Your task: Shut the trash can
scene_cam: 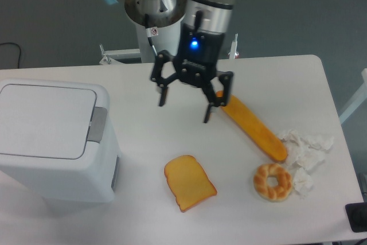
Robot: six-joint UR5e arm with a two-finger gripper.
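1. Although the job was to shut the trash can (54, 142), its flat white lid (49, 120) already lay level on the body at the left end of the table (172, 84), with the grey latch tab (97, 124) sitting at the lid's right edge.
2. The gripper (184, 104) hung above the middle of the table, well apart from the can, its two fingers spread apart and holding nothing.
3. One fingertip appeared just beside the upper end of the long bread roll (252, 125); it was well above the roll, not touching it.
4. Nearer the front edge lay a slice of toast (189, 183), and to the right a ringed pastry (273, 181) rested against crumpled paper (304, 150).
5. Judged from how the lid sat, the closing step looked finished and the arm was clear of the can.
6. Any next move would call only for keeping the open fingers off the roll; nothing more seemed needed at the lid, unless the latch had not caught, which the view did not show.
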